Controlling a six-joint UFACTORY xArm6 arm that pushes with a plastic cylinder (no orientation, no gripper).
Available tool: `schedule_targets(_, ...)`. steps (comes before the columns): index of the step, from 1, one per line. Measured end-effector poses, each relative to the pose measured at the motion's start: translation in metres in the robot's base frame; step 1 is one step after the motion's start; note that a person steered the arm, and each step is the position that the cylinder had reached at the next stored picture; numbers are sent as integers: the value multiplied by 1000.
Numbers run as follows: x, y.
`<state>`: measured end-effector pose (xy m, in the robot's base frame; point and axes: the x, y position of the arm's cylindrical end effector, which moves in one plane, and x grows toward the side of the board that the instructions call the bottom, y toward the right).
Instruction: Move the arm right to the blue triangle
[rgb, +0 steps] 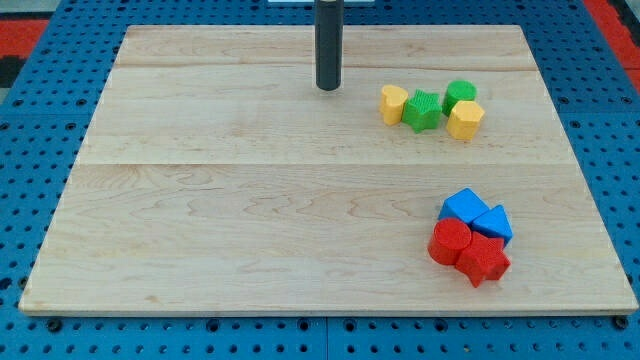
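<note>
Blue triangle (494, 222): judged light, rigid, easily slid; wedged against blue cube (462, 207), red star (484, 260). My tip (329, 88) bare, nothing touched, well apart. Contact advised on right face.

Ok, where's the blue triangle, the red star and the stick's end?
blue triangle (494, 222): camera view, its top face.
red star (484, 259): camera view, its top face.
my tip (329, 88): camera view, rod's very bottom end.

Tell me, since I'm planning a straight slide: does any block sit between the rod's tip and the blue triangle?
The blue cube does. My tip is up-left of the blue triangle, with the blue cube between. The yellow and green cluster lies toward the view's top of that line, and the blue cube touches the triangle's left side.
</note>
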<state>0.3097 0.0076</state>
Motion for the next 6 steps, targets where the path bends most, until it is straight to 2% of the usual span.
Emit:
schedule_targets(2, 45, -74)
schedule_targets(4, 85, 37)
schedule_targets(5, 105, 123)
schedule_targets(6, 164, 222)
